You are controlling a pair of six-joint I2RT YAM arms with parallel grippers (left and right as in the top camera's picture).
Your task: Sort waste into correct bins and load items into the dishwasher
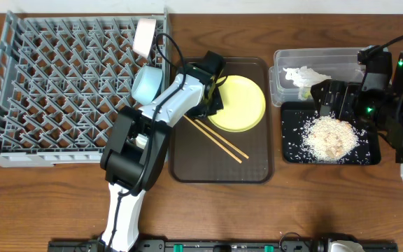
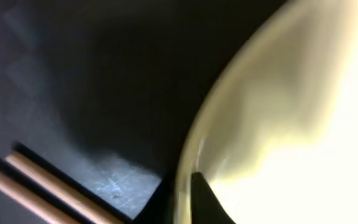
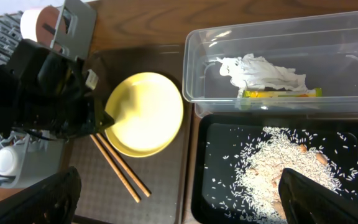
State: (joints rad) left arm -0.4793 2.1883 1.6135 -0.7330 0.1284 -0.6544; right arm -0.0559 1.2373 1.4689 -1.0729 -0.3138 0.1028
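So, going from the left: the dish rack (image 1: 47,91) already had the light blue bowl (image 1: 147,84) parked at its right edge, which meant the free pegs were further in. Your left gripper (image 1: 214,103) was down at the left rim of the yellow plate (image 1: 243,103), which sat on the brown serving tray (image 1: 187,164). In the left wrist view one dark finger (image 2: 202,200) sat right against the rim, but I honestly couldn't tell whether the gripper had pinched the plate or was only touching it.

My take was that this was the plate pickup. A thin rim on a flat tray is a slippery thing to grab, so you wanted one finger properly under the lip before closing. Then a slow lift and a tilt so it could drop on edge between pegs. The chopsticks (image 1: 217,140) lay just beside the plate's lower left edge, so dragging the plate that way could have rolled them.

Further right, the clear tub (image 1: 341,56) held the napkin (image 1: 306,74) and the snack wrapper (image 3: 281,93), and the rice crumbs (image 1: 331,136) were heaped in the black tray (image 1: 369,154). Waste looked sorted. Your right gripper (image 3: 179,177) hung spread wide and empty above those bins, well clear of the plate, which was a good place for it.
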